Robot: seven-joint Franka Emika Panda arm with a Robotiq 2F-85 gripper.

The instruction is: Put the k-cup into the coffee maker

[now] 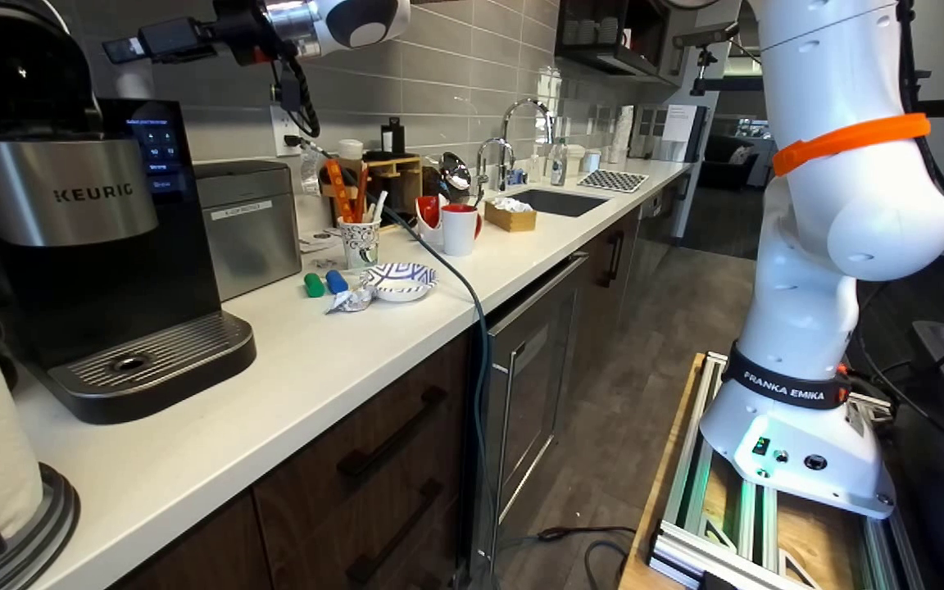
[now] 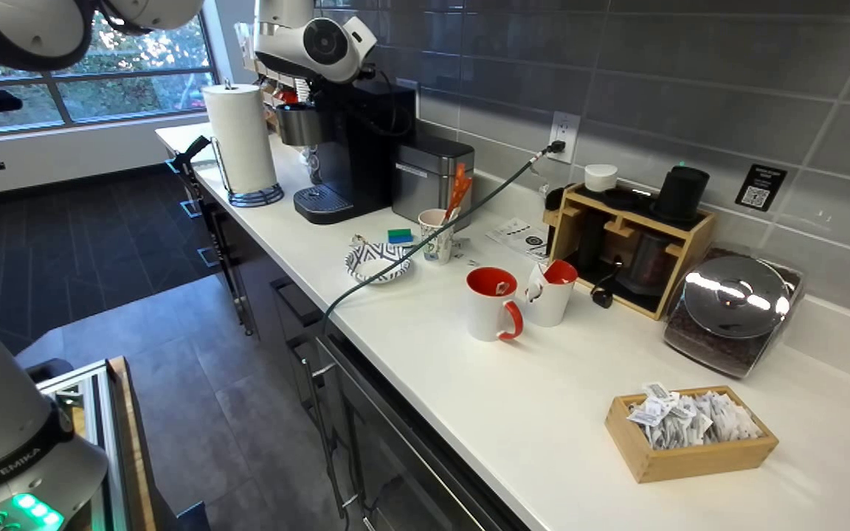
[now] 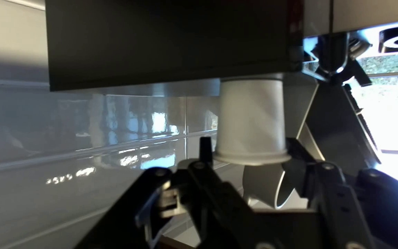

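Since the gripper (image 3: 250, 152) has its fingers (image 3: 206, 148) clamped on the k-cup (image 3: 252, 121) only at the rim, with the body sticking out past the tips, main risk is tilt: any knock on the narrow end could lever it round in the pads or pop it loose. In an exterior view a pale shape (image 1: 134, 82), presumably the same k-cup, hangs right under the fingertips, so I read the wrist view as upside down and the k-cup as rim-up. Coffee maker (image 1: 95, 213) is ahead of and below the gripper; its touch screen (image 1: 156, 152) tops out close under the k-cup, can't tell if touching. Come in too low and it probably clips that edge. Head (image 1: 21, 74), beyond the tips, looks lifted; holder isn't visible, so alignment is half guesswork. Overshoot = fingers into the head; undershoot = k-cup lands on the holder's edge and gets released crooked. Steel box (image 1: 247, 225) is below and behind the fingertips, near the wrist cable (image 1: 308, 123) drooping behind the gripper; lowering the wrist might snag it. Tile wall (image 3: 81, 138) runs alongside the fingers, so sideways room may be thin. Arm (image 2: 322, 48) hides the fingers in an exterior view, so don't judge depth from there.
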